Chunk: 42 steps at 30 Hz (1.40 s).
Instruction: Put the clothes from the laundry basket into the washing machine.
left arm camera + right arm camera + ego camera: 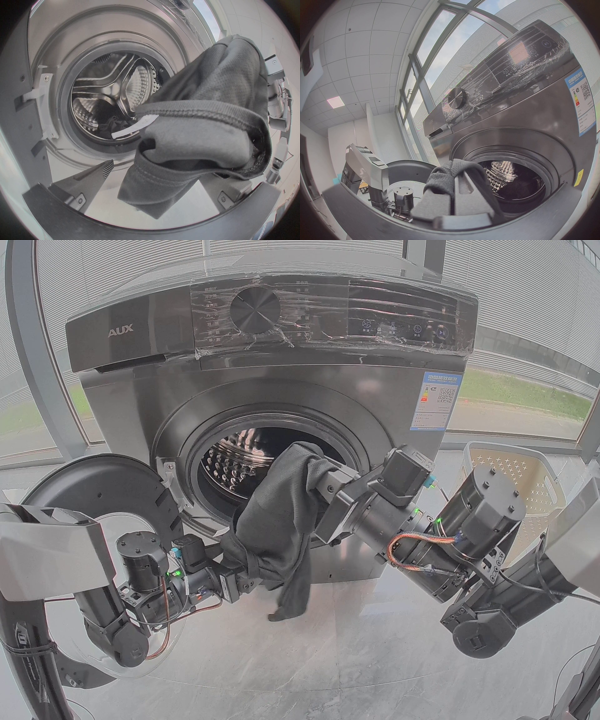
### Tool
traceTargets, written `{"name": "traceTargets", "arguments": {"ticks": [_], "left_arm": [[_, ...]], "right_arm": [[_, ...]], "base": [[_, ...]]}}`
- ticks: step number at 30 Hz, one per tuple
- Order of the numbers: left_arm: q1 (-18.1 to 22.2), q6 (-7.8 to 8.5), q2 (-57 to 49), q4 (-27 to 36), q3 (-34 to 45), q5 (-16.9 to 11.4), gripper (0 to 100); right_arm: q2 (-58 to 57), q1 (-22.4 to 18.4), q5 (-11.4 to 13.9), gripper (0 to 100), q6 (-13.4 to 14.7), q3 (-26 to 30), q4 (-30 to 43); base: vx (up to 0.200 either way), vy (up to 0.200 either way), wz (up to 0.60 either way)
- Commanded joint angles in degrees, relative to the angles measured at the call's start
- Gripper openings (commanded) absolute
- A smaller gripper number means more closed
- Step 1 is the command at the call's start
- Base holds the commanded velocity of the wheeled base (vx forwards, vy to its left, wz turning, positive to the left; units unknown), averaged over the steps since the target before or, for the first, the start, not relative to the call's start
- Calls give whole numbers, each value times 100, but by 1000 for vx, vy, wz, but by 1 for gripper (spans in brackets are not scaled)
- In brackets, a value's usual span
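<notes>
A dark grey garment hangs in front of the washing machine's open drum. My right gripper is shut on its top edge at the mouth of the drum, and the right wrist view has the cloth folded over the closed fingers. My left gripper sits lower, at the garment's bottom folds. Its fingers stand wide apart, with the garment bunched between and over them. Some dark clothing lies inside the drum. The white laundry basket stands to the right of the machine.
The round door is swung open to the left, just behind my left arm. Pale tiled floor lies free in front of the machine. Windows run behind and beside it.
</notes>
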Motion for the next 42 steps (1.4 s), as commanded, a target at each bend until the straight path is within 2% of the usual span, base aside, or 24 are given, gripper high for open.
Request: {"name": "traceTargets", "arguments": {"ticks": [1, 4, 5, 11, 18, 22, 25, 26, 27, 28, 34, 38, 40, 42], "left_arm": [[6, -3, 348, -41, -527, 157, 100], [-64, -12, 532, -41, -799, 157, 100], [-82, -21, 576, -41, -870, 148, 0], [-222, -47, 796, -41, -1221, 104, 0], [-161, -126, 752, -49, -1423, 148, 0], [-143, -205, 497, -49, -1362, 166, 0], [-135, -240, 322, -41, -1380, 236, 0], [-135, -320, 225, -41, -1415, 377, 0], [-135, -320, 225, -41, -1415, 377, 0], [-108, -399, 111, -41, -1441, 500, 0], [-91, -434, -276, -41, -1362, 526, 0], [-178, -478, -540, -41, -1160, 526, 0], [-310, -618, -689, -32, -1037, 517, 0], [-319, -627, -751, -41, -1002, 517, 0]], "right_arm": [[5, 71, -22, 0, 1, 10, -11], [-4, 159, -40, 0, 1, 18, -2], [-4, 159, -40, 0, 1, 27, -2], [-39, 132, -40, 0, 1, 124, -55], [-320, 132, -48, 0, 10, 695, -81], [-391, 27, -136, 0, -43, 950, -90], [-435, -8, -180, 0, -52, 1284, -90], [-558, 9, -154, 0, -61, 1609, -81], [-558, 9, -154, 0, -61, 1609, -81], [-628, 62, -136, 0, -61, 1987, -81], [-479, 71, -119, 0, -61, 2769, -81], [-188, 62, -128, 0, -34, 2778, -90], [-109, 88, -119, 0, 1, 2769, -90], [-101, 97, -110, 0, 1, 2769, -90]], "base": [[0, 0, 0], [0, 0, 0], [0, 0, 0], [0, 0, 0], [0, 0, 0], [0, 0, 0], [0, 0, 0], [0, 0, 0], [0, 0, 0], [0, 0, 0], [0, 0, 0], [0, 0, 0], [0, 0, 0], [0, 0, 0]]}}
